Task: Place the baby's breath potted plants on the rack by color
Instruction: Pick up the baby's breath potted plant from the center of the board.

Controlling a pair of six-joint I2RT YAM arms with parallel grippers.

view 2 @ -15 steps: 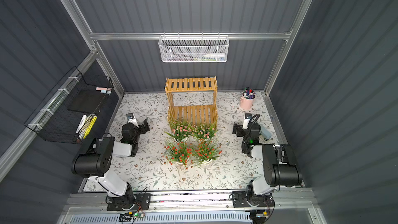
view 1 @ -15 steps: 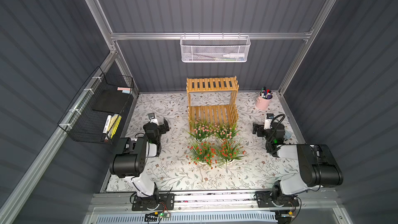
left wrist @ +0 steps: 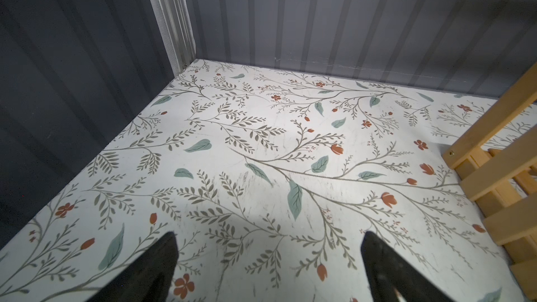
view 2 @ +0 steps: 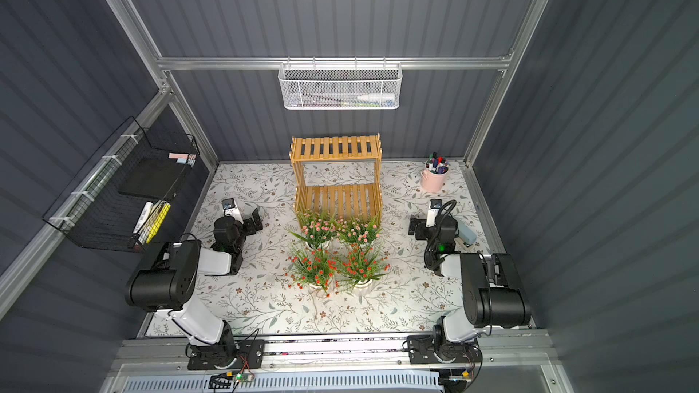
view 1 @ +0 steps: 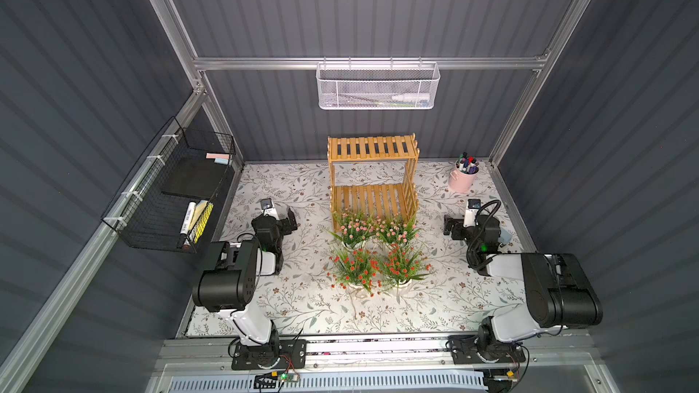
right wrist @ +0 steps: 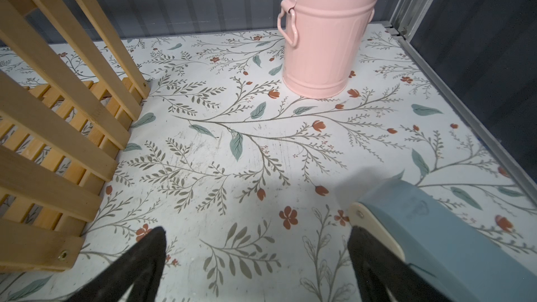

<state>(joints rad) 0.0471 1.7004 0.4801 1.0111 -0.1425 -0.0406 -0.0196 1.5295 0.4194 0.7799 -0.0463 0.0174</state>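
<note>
Not started tbh: all four red and pink flowering plants in white ribbed pots (view 1: 355,270) sit mid-frame just below the bare honey-coloured wooden slat rack (view 1: 372,148), left hand (left wrist: 267,257) and right hand (right wrist: 257,252) gaping, empty.

The rack (view 1: 372,150), two stepped tiers of honey-coloured wooden slats, stands upright against the back wall; just in front of its lower tier four green-leaved plants in white pots stand upright on the floral tabletop (view 1: 302,296) in a tight square, leaves touching; left pink plant (view 1: 353,229) and right pink plant (view 1: 397,231) nearest the rack; left red plant (view 1: 355,268) and right red plant (view 1: 403,266) in front of them.
</note>
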